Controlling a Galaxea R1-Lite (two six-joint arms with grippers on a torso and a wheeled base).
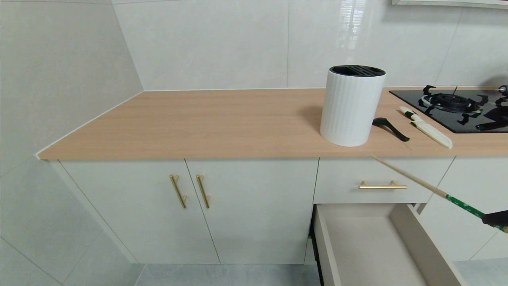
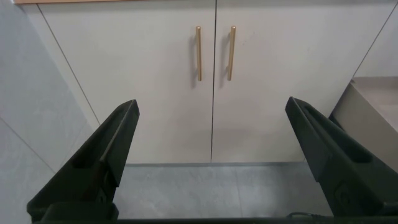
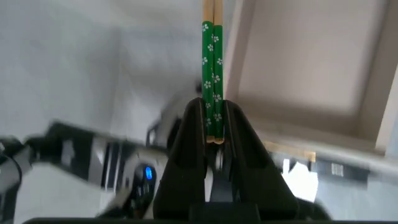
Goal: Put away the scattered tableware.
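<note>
Chopsticks (image 3: pixel 211 68), a pair with green flowered ends, are pinched at those ends in our right gripper (image 3: pixel 211 134), whose fingers press onto them. The bare wooden tips run up and away toward the bench (image 1: pixel 218 119) edge. Just beside the gripper, to its left and lower, lies the open drawer (image 1: pixel 420 242). If that is their place, we judge it best to swing the long tips in over its wall first, level the pair along the drawer's length, lower it close to the drawer floor, and only then let go, so the sticks neither bounce nor roll apart. Farther off on the bench lie a black spoon (image 1: pixel 391 128) and a knife (image 1: pixel 426 128) beside the white slotted holder (image 1: pixel 351 105). Our left gripper (image 2: pixel 211 106) hangs spread and empty, facing the cabinet doors (image 2: pixel 155 93).
</note>
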